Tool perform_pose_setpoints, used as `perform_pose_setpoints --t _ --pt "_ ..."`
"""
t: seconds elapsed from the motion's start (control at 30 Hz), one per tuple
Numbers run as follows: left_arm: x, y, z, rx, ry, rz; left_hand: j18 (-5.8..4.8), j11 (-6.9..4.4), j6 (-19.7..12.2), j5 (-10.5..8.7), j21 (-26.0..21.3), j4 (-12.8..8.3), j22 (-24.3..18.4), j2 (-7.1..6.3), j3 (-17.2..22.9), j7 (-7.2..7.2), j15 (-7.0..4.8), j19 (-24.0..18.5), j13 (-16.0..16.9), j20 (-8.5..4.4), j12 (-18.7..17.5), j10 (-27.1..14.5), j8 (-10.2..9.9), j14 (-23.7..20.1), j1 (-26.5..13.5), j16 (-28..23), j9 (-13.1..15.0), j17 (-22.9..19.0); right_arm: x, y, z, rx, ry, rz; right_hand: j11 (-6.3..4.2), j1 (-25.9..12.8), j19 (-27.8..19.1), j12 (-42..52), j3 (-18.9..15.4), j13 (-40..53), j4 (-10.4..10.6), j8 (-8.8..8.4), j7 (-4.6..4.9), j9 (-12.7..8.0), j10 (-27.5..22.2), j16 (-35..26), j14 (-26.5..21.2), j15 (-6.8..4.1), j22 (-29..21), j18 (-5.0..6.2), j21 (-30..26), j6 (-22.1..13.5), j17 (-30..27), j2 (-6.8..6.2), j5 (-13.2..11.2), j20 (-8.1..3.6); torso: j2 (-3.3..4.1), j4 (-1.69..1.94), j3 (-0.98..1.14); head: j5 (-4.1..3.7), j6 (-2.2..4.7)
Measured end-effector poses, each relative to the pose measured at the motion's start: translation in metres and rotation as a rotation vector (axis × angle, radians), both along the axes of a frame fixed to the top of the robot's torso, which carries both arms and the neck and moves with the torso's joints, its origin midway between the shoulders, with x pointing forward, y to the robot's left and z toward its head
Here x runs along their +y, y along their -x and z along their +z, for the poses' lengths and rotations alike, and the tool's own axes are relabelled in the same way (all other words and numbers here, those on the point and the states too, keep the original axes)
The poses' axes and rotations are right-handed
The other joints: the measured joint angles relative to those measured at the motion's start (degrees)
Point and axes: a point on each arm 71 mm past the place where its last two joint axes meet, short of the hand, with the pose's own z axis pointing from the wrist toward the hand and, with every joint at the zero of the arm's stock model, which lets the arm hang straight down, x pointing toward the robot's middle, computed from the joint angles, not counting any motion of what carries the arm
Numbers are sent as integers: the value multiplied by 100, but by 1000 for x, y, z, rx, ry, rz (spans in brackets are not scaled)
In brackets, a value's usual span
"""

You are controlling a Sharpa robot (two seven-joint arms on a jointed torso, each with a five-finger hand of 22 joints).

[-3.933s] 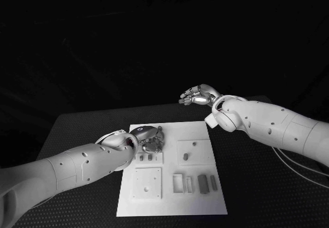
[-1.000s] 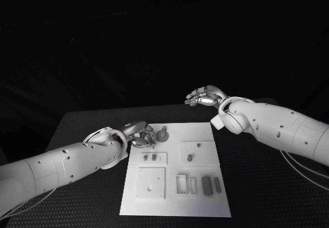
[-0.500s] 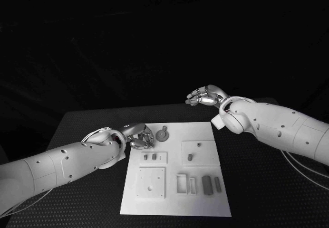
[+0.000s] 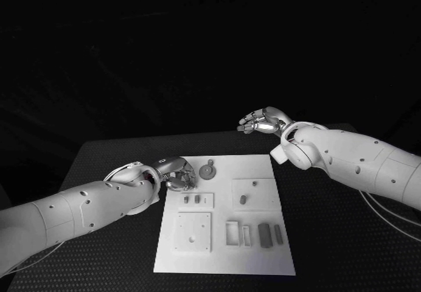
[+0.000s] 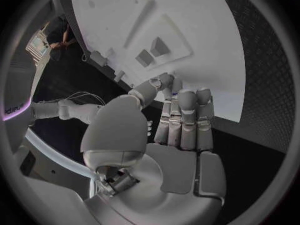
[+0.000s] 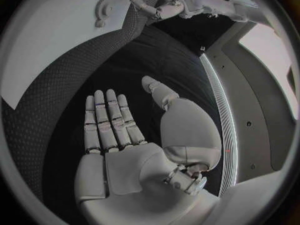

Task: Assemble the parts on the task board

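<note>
Assembly is at an early stage: several small grey parts (image 4: pixel 264 235) lie loose on the white rectangular task board (image 4: pixel 224 258) at table centre. Left hand (image 4: pixel 178 173) (fingers curled, most likely holding a small part) is at the board's far-left edge; right hand (image 4: pixel 262 121) hovers spread, empty

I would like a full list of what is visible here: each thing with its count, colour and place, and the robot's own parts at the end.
table: one, black, under everything.
task board: one, white, middle of the table.
round part: one, grey, far left corner of the board, beside the left hand.
small parts: several, grey, some in the middle blocks, some at the near right; exact count unclear.
cables: thin, pale, on the table at the right.
left hand: one, silver, fingers curled, at the board's far left edge.
right hand: one, silver, held empty beyond the board's far right corner.
</note>
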Motion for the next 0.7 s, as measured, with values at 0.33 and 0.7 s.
perform_pose_setpoints --t 0.33,0.7 --pt "-4 0 -1 -4 0 -7 1 0 -6 -1 0 0 -1 4 -1 3 2 0 0 0 29 0 -1 -1 12 0 -6 0 1 0 0 0 0 2 0 0 0 0 0 0 0 -1 0 0 0 0 0 0 0 0 0 0 0 0 0 0 1 1 4 -9 -11" --pt "-7 2 -2 3 0 -9 -2 0 -16 -23 0 -8 4 14 -9 -5 6 0 -1 1 25 -1 -2 -2 31 0 2 1 1 0 0 0 0 2 0 0 0 0 0 0 0 -2 0 1 0 0 0 0 5 0 0 0 1 0 0 0 1 -2 7 -30 7"
